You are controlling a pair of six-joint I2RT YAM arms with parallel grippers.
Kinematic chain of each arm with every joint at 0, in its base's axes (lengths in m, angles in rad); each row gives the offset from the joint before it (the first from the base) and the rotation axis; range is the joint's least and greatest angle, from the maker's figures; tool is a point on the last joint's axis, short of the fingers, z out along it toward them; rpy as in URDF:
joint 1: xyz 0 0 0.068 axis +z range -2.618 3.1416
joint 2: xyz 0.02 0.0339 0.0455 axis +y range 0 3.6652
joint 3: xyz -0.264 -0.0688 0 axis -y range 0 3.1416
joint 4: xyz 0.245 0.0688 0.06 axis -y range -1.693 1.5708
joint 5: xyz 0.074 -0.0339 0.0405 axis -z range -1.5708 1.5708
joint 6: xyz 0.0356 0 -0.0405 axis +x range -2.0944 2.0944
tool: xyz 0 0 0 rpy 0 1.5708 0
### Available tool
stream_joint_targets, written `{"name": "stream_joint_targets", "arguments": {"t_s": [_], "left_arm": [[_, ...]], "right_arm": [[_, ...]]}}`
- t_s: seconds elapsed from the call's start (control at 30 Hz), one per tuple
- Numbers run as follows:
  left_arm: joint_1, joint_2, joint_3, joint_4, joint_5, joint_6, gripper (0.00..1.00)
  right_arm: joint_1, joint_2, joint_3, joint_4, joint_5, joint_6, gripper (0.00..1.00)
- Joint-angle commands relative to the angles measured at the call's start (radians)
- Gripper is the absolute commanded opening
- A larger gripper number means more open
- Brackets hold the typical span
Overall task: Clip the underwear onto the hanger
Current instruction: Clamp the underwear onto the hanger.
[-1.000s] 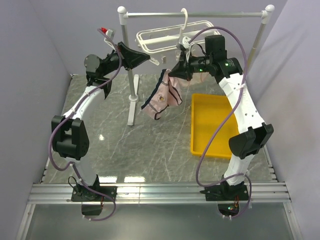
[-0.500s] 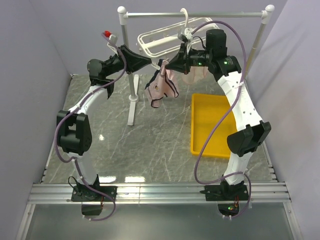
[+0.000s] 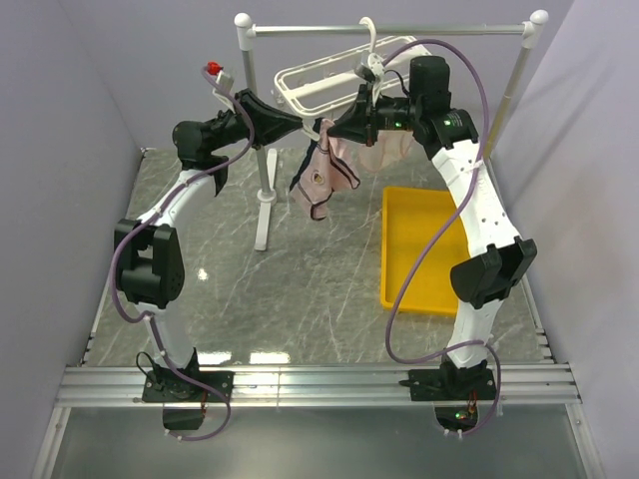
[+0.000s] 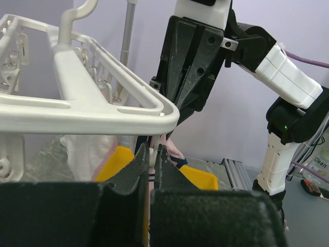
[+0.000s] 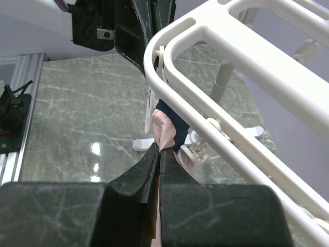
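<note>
underwear (image 3: 321, 180): just under the near-left corner of the hanger (image 3: 318, 93), dangling free in the air well above the desk (image 3: 300, 279); pale pink, navy trim along one edge.
right hand (image 5: 159, 147): pressed together on a fold of the pink cloth just below the hanger's rim; pinches the top of the garment, with the rest drooping beneath.
left hand (image 4: 150, 150): pressed together as well, tips right under the hanger's corner bar and facing the right hand; a sliver of pink and navy at the tips, impossible to tell whether gripped or merely seen behind.
clips (image 5: 195, 146): small, white, dangling under the hanger's bar, just beside the pinched fold.
weight: judged very light; no strain on a fingertip pinch.
stiffness: judged limp; sags and folds at once, so probably flat only between two pinches.
grip: cloth probably not slippery, yet thin; a shallow pinch liable to slide off if tugged.
where to hold: likely best at the waistband or trimmed edge, two points close together just below a clip, leaving a short taut strip to feed in.
hazard: hanger hooked loosely on the rail stand (image 3: 479, 29); a push likely to swing the clip away.
yellow tray (image 3: 386, 239): on the desk, well below the hanger's right end.
</note>
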Motion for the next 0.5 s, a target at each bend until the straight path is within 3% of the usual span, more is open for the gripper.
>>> {"name": "stream_joint_targets", "arguments": {"t_s": [0.0, 0.47], "left_arm": [[0.002, 0.013, 0.039, 0.056, 0.032, 0.0, 0.0], [-0.005, 0.024, 0.053, 0.042, 0.02, 0.012, 0.01]], "right_arm": [[-0.006, 0.002, 0.054, 0.047, -0.051, 0.018, 0.0], [-0.002, -0.005, 0.064, 0.087, -0.108, 0.055, 0.0]]}}
